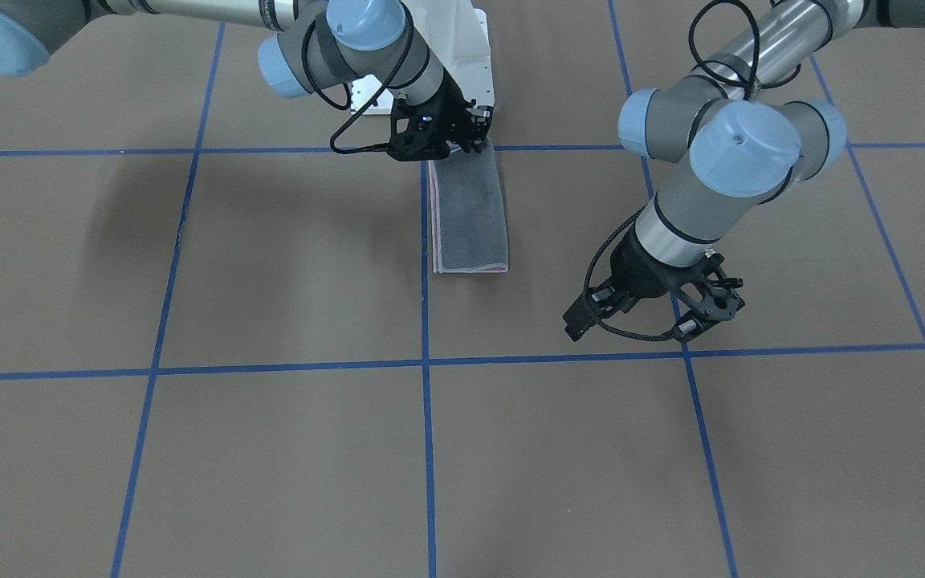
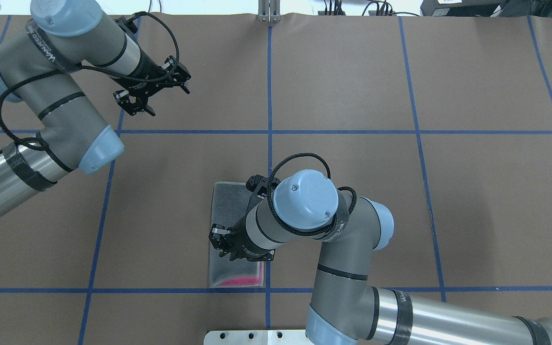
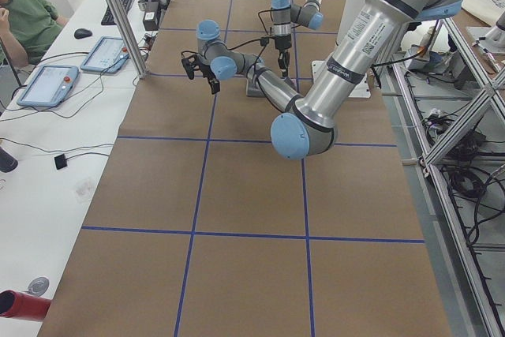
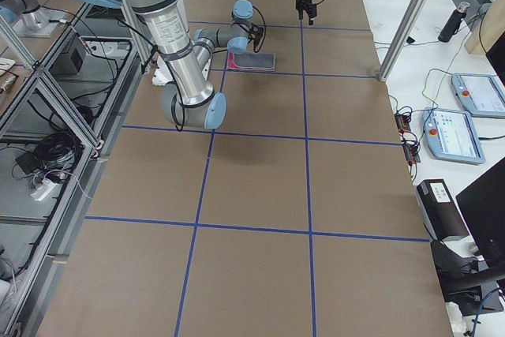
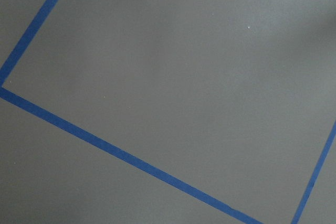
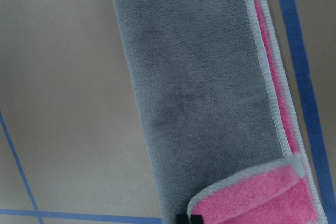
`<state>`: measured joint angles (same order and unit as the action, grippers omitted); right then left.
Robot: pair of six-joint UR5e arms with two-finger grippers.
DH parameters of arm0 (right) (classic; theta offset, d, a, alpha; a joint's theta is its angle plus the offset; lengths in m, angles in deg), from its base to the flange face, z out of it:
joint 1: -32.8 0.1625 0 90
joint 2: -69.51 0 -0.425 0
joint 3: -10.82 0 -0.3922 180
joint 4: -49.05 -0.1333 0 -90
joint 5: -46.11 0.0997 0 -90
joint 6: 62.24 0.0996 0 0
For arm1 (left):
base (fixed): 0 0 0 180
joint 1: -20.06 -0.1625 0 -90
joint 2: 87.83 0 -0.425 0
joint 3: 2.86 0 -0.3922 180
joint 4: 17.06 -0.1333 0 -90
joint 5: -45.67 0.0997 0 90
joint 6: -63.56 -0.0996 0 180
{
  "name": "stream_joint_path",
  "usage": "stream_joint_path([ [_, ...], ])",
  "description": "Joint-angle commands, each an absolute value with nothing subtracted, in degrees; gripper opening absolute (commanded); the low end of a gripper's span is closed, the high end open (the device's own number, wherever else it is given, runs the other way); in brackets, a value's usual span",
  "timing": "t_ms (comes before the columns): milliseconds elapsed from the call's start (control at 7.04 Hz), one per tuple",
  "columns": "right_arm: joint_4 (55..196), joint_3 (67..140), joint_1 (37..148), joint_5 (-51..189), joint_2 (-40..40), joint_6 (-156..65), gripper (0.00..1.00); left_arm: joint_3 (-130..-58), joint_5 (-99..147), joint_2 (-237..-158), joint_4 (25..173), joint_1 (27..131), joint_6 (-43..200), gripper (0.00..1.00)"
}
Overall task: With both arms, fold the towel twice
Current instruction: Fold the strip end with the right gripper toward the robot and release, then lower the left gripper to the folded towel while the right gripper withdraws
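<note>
Small square terry-cloth towel point(image 1: 469, 221), grey face up, pink on the other face, light grey stitched edge point(image 6: 265, 72). It lies as a long narrow strip with its layered edges stacked along one long side, so the first fold looks done. It sits in front of the white pedestal base point(image 1: 474, 48). One long side runs just beside the central blue tape line point(image 1: 425, 321) on the brown paper-covered table point(image 1: 286, 265).

Right black two-finger gripper point(image 1: 474, 132): raised off the table at the strip's end nearest the base, jaws drawn narrow, apparently pinching that end. A pink flap point(image 6: 252, 198) is turned over there in the wrist view. The fingertips are mostly hidden, so the grip is a reading, not a certainty.

Left black two-finger gripper point(image 2: 156, 98): well apart from the towel, over bare table, fingers spread wide, holding nothing. Its wrist view shows only paper and tape.

Step in hand, by judgement: start of the second fold. The next move calls for letting go of the pinched end and moving the right gripper away, leaving the strip flat. A pull from one corner could skew the strip, so the left gripper is likely needed at the other corner or to pin the far end.

Materials: the pile is short, soft and limp, so it should drape and may slide on the smooth matte paper. The tape lies flat and looks unlikely to snag.
</note>
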<state>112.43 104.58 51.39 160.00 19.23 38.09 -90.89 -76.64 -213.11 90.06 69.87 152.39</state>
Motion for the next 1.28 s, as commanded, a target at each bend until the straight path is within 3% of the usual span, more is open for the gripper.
stream_joint_path([
  [0,112.2,105.0,52.0,160.1,19.2,38.2,1.00,-91.0,-76.3,-212.7,90.5,69.8,152.3,1.00],
  [568,112.7,105.7,66.1,167.2,13.7,31.1,1.00,-93.0,-76.8,-211.5,90.5,69.5,151.2,1.00],
  [852,113.2,105.1,76.0,174.5,9.7,19.1,1.00,-104.0,-76.1,-205.1,90.5,65.5,159.2,1.00],
  [1136,113.3,104.9,79.1,174.9,8.3,13.0,1.00,-110.5,-66.7,-202.7,90.4,54.3,168.2,1.00],
])
